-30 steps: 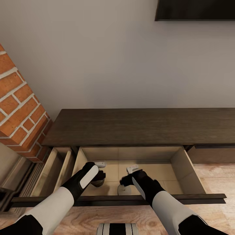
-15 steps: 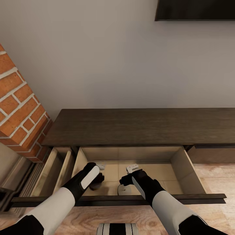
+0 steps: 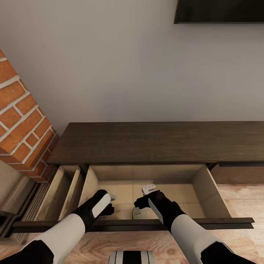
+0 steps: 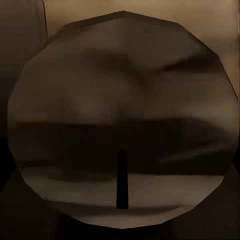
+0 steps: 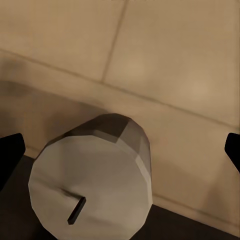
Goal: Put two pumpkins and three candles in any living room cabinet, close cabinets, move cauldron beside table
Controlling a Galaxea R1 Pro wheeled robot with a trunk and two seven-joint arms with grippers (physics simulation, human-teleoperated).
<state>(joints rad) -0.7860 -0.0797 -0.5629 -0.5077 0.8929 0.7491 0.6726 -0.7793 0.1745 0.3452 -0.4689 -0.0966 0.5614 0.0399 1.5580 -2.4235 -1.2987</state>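
Pale-wood drawer open, grey candle inside

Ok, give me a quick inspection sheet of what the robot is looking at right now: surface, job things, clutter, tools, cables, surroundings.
Surface: cabinet top bare; its middle drawer pulled open, pale interior; a narrower drawer beside it also open.
Job's things: pale candle standing upright on the drawer floor, wick up; a second, shaded candle top seen close in the left wrist view.
Clutter: nothing seen.
Tools: left tool down in the drawer, open or shut not visible; right tool over the pale candle, fingers spread wide either side, not touching it.
Cables: nothing seen.
Surroundings: brick fireplace, plain wall, TV edge, wood floor.
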